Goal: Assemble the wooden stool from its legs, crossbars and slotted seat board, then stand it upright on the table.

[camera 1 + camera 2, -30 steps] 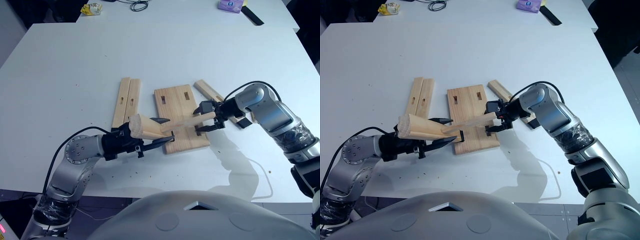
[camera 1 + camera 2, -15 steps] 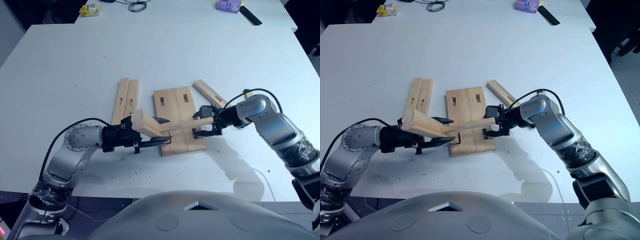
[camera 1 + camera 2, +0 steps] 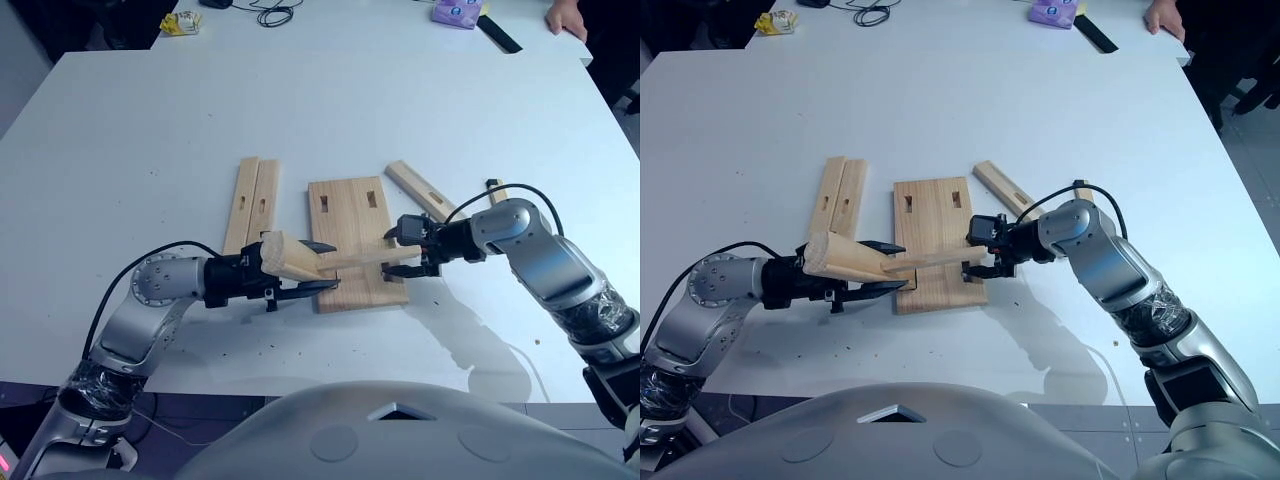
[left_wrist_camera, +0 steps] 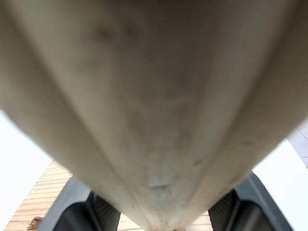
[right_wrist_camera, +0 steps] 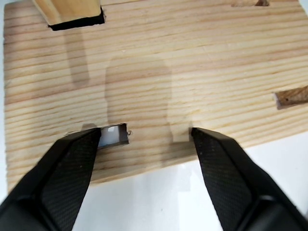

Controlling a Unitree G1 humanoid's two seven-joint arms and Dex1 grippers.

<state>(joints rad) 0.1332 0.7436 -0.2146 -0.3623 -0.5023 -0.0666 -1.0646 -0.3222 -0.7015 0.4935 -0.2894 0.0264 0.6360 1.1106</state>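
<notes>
The slotted seat board (image 3: 352, 212) lies flat on the white table (image 3: 150, 130). My left gripper (image 3: 322, 265) is shut on the thick end of a tapered wooden leg (image 3: 296, 257), which fills the left wrist view (image 4: 154, 120). A crossbar joined to the leg reaches right across the near part of the board. My right gripper (image 3: 403, 250) hovers at the crossbar's free end by the board's near right corner. Its fingers (image 5: 72, 173) stand open over the board (image 5: 192, 62), with the crossbar's tip (image 5: 67, 9) beyond them.
Two slotted planks (image 3: 250, 198) lie side by side left of the board. Another plank (image 3: 420, 190) lies angled to its right, with a small piece (image 3: 497, 190) farther right. A purple packet (image 3: 458, 12), cables (image 3: 275, 10) and a yellow item (image 3: 182, 20) sit far back.
The crossbar's free end has dropped lower over the board and come nearer to me. My right gripper came along with it. My left gripper kept its hold on the leg's thick end.
</notes>
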